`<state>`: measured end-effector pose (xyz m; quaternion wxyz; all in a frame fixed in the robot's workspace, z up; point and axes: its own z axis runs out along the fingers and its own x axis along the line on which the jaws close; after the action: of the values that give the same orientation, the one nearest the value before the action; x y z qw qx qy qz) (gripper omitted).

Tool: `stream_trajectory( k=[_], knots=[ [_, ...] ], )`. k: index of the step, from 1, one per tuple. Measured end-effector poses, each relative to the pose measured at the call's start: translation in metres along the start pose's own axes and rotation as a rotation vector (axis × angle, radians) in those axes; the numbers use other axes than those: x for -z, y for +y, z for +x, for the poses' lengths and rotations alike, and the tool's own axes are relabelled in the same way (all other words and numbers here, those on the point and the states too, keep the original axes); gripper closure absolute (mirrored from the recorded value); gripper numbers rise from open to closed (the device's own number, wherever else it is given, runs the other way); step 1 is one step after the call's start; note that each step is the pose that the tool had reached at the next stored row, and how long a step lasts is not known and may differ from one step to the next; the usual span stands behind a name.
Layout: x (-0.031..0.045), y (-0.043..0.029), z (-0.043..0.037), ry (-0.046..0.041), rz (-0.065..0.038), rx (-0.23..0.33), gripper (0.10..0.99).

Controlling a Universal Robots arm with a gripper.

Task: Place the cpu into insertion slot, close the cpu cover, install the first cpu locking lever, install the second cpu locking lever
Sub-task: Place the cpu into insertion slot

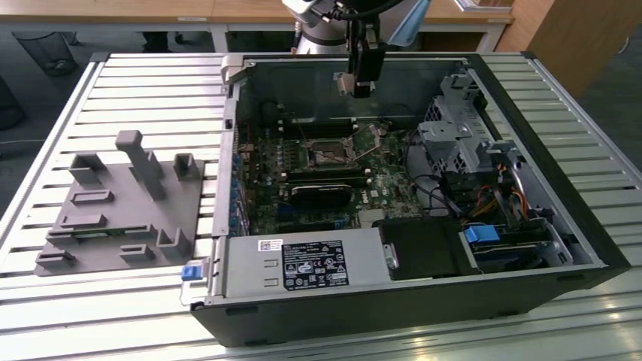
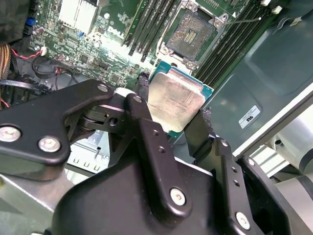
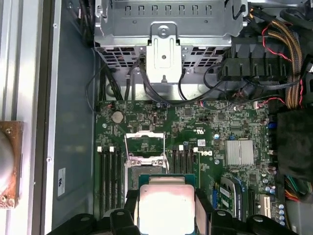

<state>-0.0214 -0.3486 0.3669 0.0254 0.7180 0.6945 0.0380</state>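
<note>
My gripper hangs high over the back of the open computer case, shut on the cpu, a pale silvery square chip with a green rim. In both wrist views its black fingers press on two opposite edges of the cpu. Below it on the motherboard lies the insertion slot, a dark square socket with bare contacts. The cpu cover stands swung up, a thin metal frame beside the insertion slot. A thin wire locking lever sticks out next to the socket. The insertion slot sits well below the gripper.
Long black memory slots flank the socket on both sides. A drive cage and cable bundles fill the exterior view's right of the case. The power supply sits at the front. A grey fixture lies on the slatted table.
</note>
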Motion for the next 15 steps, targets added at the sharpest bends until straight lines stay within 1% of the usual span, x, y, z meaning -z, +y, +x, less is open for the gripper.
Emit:
stream_trajectory(
  k=[15],
  knots=[
    [-0.001,-0.0001,0.0,-0.0058,-0.001,-0.065,0.545]
  ],
)
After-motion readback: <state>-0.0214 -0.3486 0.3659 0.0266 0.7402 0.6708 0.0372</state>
